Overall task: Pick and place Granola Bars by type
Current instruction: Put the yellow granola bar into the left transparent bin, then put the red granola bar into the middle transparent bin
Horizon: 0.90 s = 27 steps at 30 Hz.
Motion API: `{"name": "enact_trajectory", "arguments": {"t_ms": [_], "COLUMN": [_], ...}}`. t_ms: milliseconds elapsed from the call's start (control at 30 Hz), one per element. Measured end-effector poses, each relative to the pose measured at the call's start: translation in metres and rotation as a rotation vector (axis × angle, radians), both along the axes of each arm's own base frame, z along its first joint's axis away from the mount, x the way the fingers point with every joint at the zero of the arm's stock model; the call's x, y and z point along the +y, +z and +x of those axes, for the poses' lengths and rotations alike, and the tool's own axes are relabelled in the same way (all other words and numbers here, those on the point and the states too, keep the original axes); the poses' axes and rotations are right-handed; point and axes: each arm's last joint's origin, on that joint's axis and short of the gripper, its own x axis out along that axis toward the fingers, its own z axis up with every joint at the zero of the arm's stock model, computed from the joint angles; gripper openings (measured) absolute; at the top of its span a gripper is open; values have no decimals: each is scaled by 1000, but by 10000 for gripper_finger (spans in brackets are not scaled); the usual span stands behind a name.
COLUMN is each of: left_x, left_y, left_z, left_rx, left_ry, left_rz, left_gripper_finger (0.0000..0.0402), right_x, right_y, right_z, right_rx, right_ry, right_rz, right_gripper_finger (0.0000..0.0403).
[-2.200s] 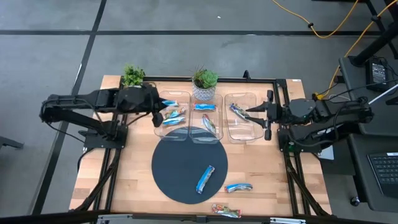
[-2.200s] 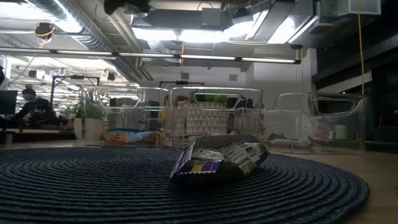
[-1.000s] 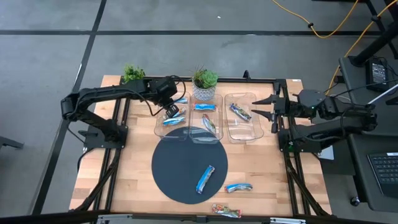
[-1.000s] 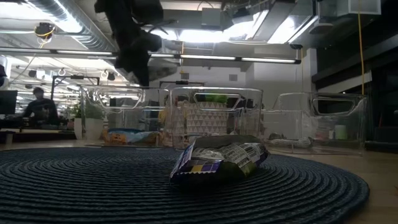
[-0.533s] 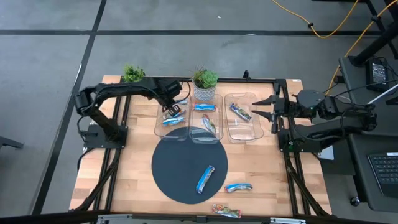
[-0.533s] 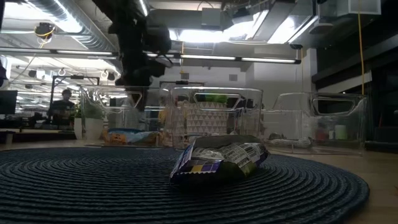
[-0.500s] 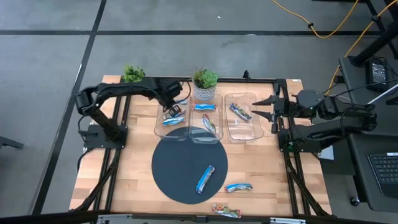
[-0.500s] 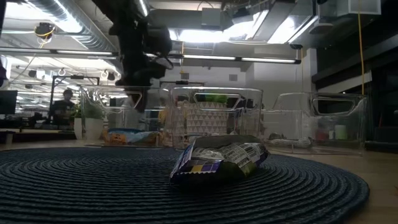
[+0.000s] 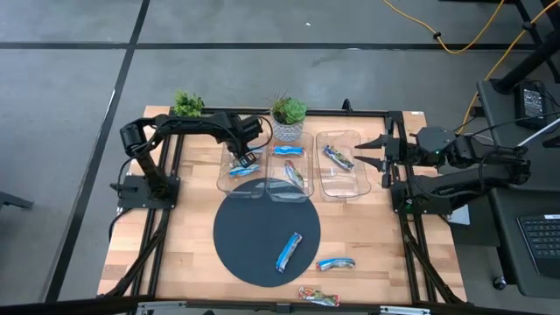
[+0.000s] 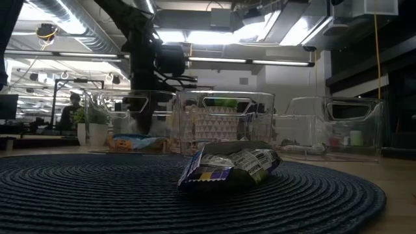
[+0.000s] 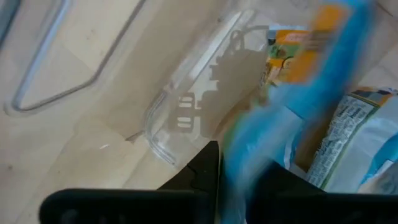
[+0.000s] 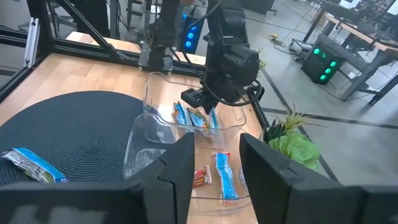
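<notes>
Nearest, at the front edge of the counter, lies an orange-red bar. Just behind it a light blue bar rests on bare wood beside the round dark mat, and a third, blue bar lies on the mat itself; I judge these three as not yet sorted. Beyond the mat stand three clear bins in a row: the left bin, the middle bin and the right bin, each already holding bars. My left tool hangs low inside the left bin, a blue-wrapped bar smeared across its wrist view just in front of the dark fingers; I cannot tell whether it is pinched or already let go. The step in hand appears to be the drop. To do it well I would spread the fingers fully while low over the bin floor, so the bar joins the blue ones there and does not catch the wall, then lift straight up before swinging away. My right tool waits beside the right bin, toward the counter's right edge, its fingers parted and empty. Two potted plants mark the far edge; the exit path should avoid them.
</notes>
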Motion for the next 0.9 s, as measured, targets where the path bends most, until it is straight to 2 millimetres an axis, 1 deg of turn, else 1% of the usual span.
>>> {"name": "enact_trajectory", "arguments": {"t_ms": [300,433,533,733,800,900], "left_x": [1,-2,-7,-27,-38,-56], "left_y": [1,12,24,60,73,94], "left_z": [1,-2,-4,-11,-14,-18], "left_rx": [-7,-33,-70,-196,-261,-373], "left_ry": [5,0,0,-2,-7,-25], "left_rz": [35,47,63,105,114,117], "left_gripper_finger": [88,113,130,147,147,147], "right_x": [0,0,0,1,2,6], "right_y": [0,0,-1,-5,-7,-12], "right_z": [0,0,0,-1,-2,-3], "right_rx": [0,0,7,55,82,140], "right_ry": [0,3,5,21,81,215], "right_rz": [0,1,-4,-5,-1,16], "right_gripper_finger": [131,131,131,131,131,131]}}
